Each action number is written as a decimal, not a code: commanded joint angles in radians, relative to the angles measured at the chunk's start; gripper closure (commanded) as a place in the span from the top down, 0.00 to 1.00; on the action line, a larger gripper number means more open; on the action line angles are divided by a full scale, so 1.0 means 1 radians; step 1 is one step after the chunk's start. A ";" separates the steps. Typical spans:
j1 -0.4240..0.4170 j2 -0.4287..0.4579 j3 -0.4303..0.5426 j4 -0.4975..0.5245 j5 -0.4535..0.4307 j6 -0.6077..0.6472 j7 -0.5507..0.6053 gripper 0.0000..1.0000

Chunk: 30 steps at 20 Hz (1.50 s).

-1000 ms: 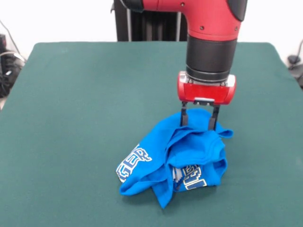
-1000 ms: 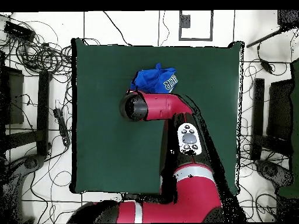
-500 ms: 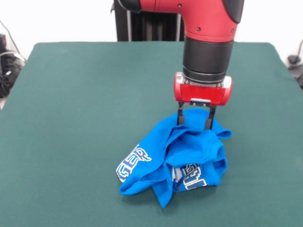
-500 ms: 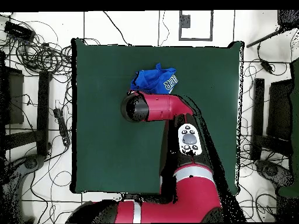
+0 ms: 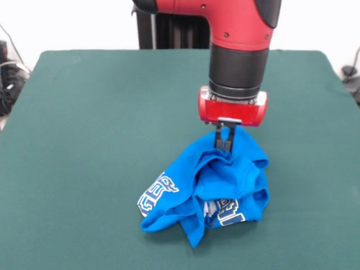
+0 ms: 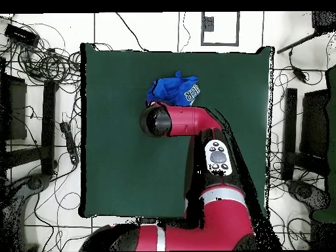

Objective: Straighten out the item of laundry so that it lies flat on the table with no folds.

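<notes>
The bright blue T-shirt (image 5: 205,188) lies crumpled in a heap on the dark green table (image 5: 90,140), with white block lettering showing at its lower left and lower middle. In the overhead view the T-shirt (image 6: 174,90) sits near the table's (image 6: 111,151) far middle, partly under the arm. My gripper (image 5: 225,147) hangs straight down over the heap's far top edge. Its fingers are pressed together on a pinch of the blue cloth. The gripper itself is hidden under the arm in the overhead view.
The red and black arm (image 6: 190,125) reaches over the table from the base side. Cables and stands (image 6: 39,59) lie on the floor around the table. Wide green cloth stretches on all sides of the shirt.
The fingers have closed from wide apart to together on the shirt's top fold. The gripper shifted slightly left in the front view.
</notes>
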 commanded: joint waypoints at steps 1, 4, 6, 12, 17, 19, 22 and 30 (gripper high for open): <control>0.009 -0.025 0.081 0.056 0.037 0.016 0.096 0.00; 0.009 -0.028 0.080 0.061 0.038 0.015 0.101 0.00; 0.009 -0.031 0.079 0.061 0.039 0.018 0.102 0.00; 0.000 -0.150 0.081 0.148 0.048 0.069 0.087 0.00; -0.025 -0.307 0.082 0.253 0.069 0.147 0.050 0.00; -0.035 -0.352 0.083 0.280 0.076 0.178 0.033 0.00; -0.051 -0.395 0.089 0.304 0.082 0.213 0.012 0.00; -0.071 -0.438 0.105 0.332 0.087 0.242 -0.003 0.00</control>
